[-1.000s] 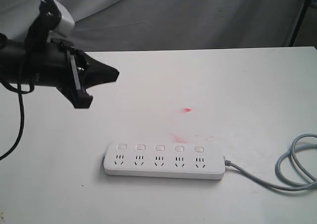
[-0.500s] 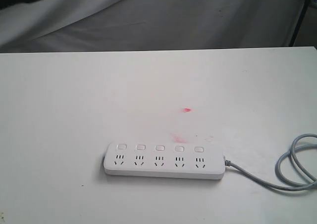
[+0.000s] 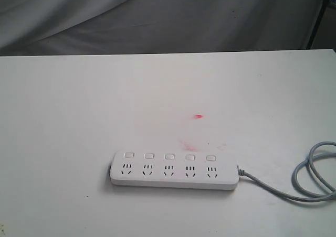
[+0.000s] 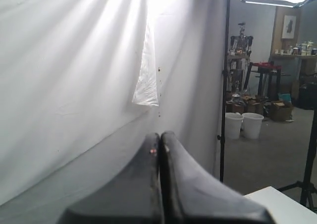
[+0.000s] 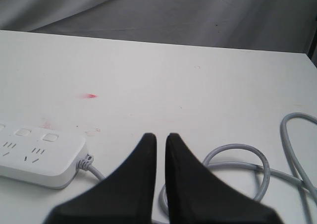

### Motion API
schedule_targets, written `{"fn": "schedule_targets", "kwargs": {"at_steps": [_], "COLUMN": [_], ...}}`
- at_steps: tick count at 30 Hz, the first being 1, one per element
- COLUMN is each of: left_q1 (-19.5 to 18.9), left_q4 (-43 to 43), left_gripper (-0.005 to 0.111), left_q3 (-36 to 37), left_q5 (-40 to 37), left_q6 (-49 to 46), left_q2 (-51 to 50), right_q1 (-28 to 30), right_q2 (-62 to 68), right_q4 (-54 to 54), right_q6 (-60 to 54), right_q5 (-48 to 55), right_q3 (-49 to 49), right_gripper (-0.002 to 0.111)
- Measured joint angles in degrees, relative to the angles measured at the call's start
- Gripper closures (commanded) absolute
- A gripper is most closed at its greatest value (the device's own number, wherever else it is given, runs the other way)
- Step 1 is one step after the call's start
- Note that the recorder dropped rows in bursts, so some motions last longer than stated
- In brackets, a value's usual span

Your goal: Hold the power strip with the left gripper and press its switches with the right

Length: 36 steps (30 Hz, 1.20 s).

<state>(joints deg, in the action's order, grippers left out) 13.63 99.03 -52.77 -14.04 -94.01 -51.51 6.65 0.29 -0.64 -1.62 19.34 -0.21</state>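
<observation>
Both grippers, left (image 4: 159, 149) and right (image 5: 161, 140), sit pinched empty; your unheld power strip (image 3: 173, 170) at 6 o'clock could skid if pressed.

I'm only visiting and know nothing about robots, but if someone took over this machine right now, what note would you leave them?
Left tool: black pointed jaws shut, empty, facing a white curtain, away from the table.
Right tool: nearly shut, empty, above the grey cord.
Long flat white plastic power strip: lies flat on the white table, untouched, cord trailing right.
Done: nothing visible.
Left: hold the strip with the left tool, press its five white square switches with the right.
</observation>
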Motion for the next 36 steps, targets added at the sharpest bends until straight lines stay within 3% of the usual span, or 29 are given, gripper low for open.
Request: {"fn": "schedule_targets", "kwargs": {"at_steps": [18, 24, 28, 36], "left_q1": [-0.3, -12.5, -15.3, -19.4], "left_q4": [0.0, 0.4, 0.4, 0.4], "left_gripper": [0.107, 0.107, 0.107, 0.107], "left_q3": [0.0, 0.0, 0.0, 0.0], "left_q5": [-0.2, 0.7, 2.3, 2.4], "left_q6": [0.1, 0.1, 0.1, 0.1], "left_q2": [3.5, 18.5, 29.0, 40.8], "right_q1": [0.0, 0.0, 0.0, 0.0], "right_q2": [0.0, 0.0, 0.0, 0.0], "right_q4": [0.0, 0.0, 0.0, 0.1], "right_q6": [0.0, 0.0, 0.0, 0.0], "right_q5": [0.0, 0.0, 0.0, 0.1], "right_q3": [0.0, 0.0, 0.0, 0.0], "right_gripper": [0.101, 0.101, 0.101, 0.101]}}
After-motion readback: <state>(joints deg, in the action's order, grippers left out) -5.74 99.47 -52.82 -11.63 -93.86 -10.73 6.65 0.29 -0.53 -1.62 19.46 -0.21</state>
